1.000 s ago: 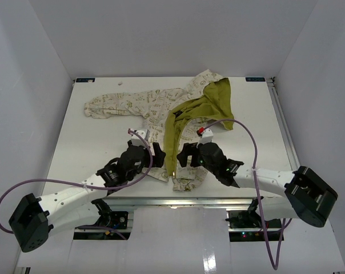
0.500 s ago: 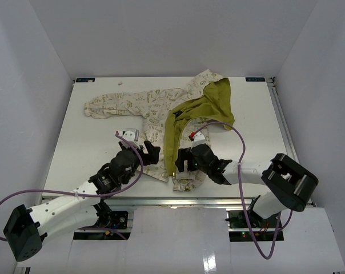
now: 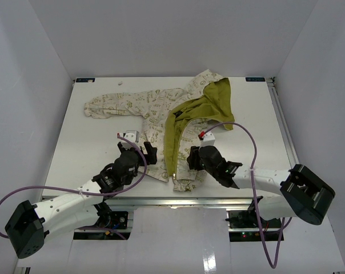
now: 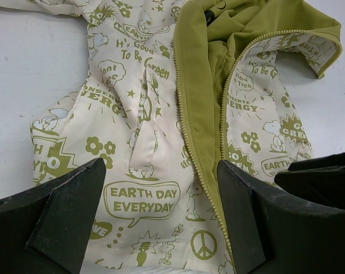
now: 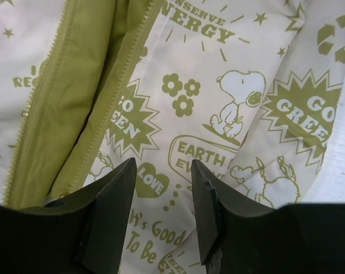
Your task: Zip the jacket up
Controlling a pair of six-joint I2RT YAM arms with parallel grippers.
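The small cream, green-printed hooded fabric jacket point(image 3: 155, 105) lies unzipped on the white table point(image 3: 92, 148), hem towards me. My left gripper point(image 4: 161, 188) hangs wide open, empty; my right gripper point(image 5: 161, 177), jaws half apart, visibly holds nothing. I'd pinch each hem corner beside the zipper teeth point(image 4: 198, 171).

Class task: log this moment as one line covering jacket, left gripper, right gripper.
jacket: unzipped, lining showing | left gripper: open over front panel | right gripper: jaws half-open over other panel, grip unclear
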